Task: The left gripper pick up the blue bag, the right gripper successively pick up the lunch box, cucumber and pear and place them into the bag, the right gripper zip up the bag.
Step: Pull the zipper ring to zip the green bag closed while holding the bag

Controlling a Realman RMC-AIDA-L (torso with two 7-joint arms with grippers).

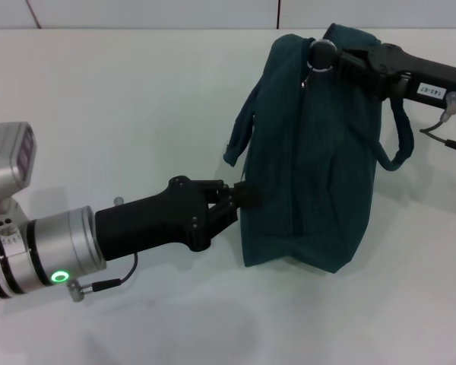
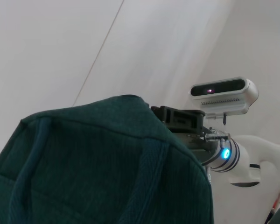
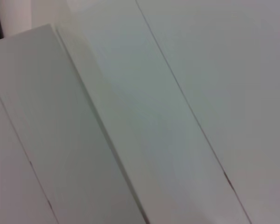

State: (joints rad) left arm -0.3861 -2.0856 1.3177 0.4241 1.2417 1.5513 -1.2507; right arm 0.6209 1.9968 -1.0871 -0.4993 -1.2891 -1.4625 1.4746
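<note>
Surface: you are looking at a plain white table (image 1: 121,99) with white panelled walls behind it.
Blue bag: you find the blue bag (image 1: 319,167) standing upright on the table, a little right of the middle, one loop handle (image 1: 239,129) drooping on its left side and another loop (image 1: 399,137) hanging on its right.
Zipper: you can see the seam running down the bag's near face from its top; it looks drawn together, with the ring pull (image 1: 307,78) up by the top end.
Left gripper: your left gripper (image 1: 243,196) reaches in from the lower left, its fingers pinched onto the bag's left edge low down, holding the fabric.
Right gripper: your right gripper (image 1: 323,55) comes in from the upper right and sits at the bag's top end by the ring pull; its fingers are together.
Left wrist view: you see the bag's teal fabric filling the lower part, with the right arm's wrist and its blue ring light beyond.
Right wrist view: you see only white wall panels.
</note>
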